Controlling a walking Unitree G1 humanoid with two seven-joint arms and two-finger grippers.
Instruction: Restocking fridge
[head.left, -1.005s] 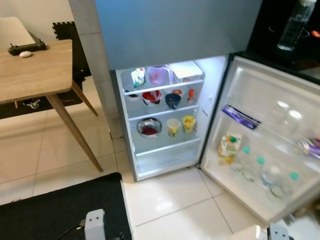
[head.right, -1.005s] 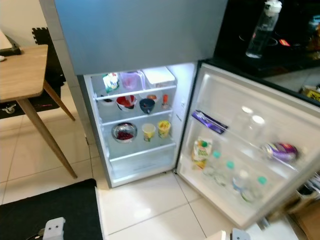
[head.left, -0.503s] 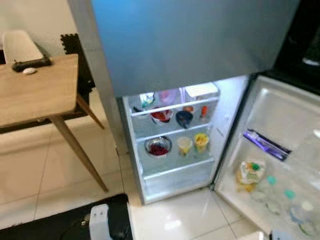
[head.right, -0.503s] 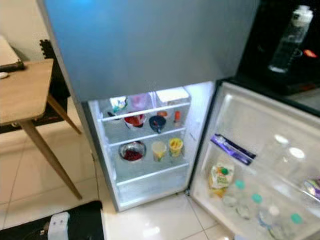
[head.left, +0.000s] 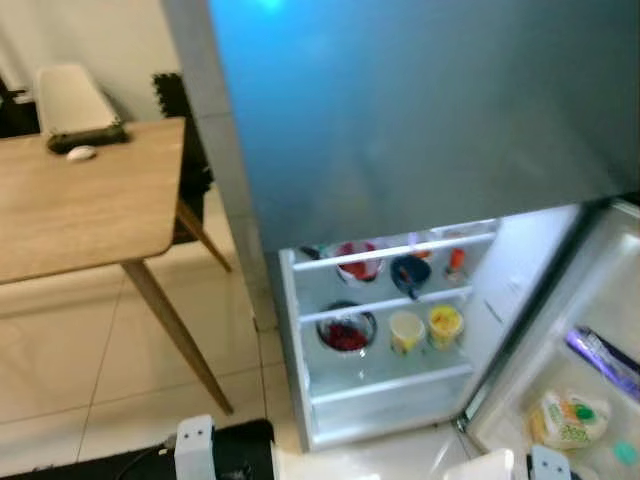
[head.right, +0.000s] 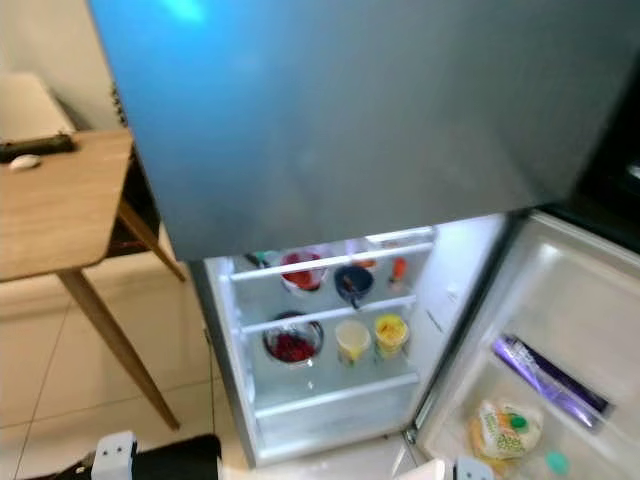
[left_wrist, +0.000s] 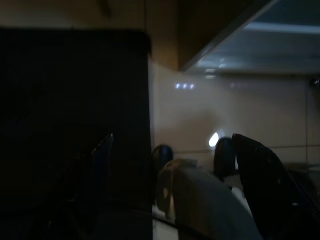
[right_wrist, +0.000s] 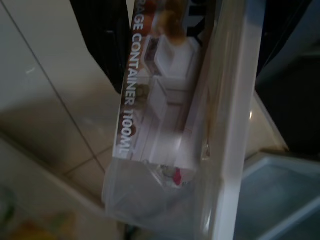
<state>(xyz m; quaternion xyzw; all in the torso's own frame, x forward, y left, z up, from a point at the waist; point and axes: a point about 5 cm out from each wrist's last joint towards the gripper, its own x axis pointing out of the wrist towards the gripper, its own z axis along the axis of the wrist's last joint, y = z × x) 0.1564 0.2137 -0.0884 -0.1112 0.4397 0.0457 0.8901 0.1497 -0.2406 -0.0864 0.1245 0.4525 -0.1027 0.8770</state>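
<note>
Wooden table (head.left: 80, 215) sits at my left with a small white object (head.left: 81, 153) near its far edge. Right of it, the fridge (head.left: 400, 120) stands with its lower door (head.right: 560, 330) swung open; lit shelves hold a metal bowl (head.left: 346, 328), two cups (head.left: 425, 327) and a dark bowl (head.left: 409, 272). Door shelf carries a pouch (head.left: 568, 420). My left gripper (left_wrist: 170, 170) hangs low in the dark, fingers spread. Right gripper (right_wrist: 190, 55) pinches a clear plastic container (right_wrist: 170, 125) above the floor tiles.
</note>
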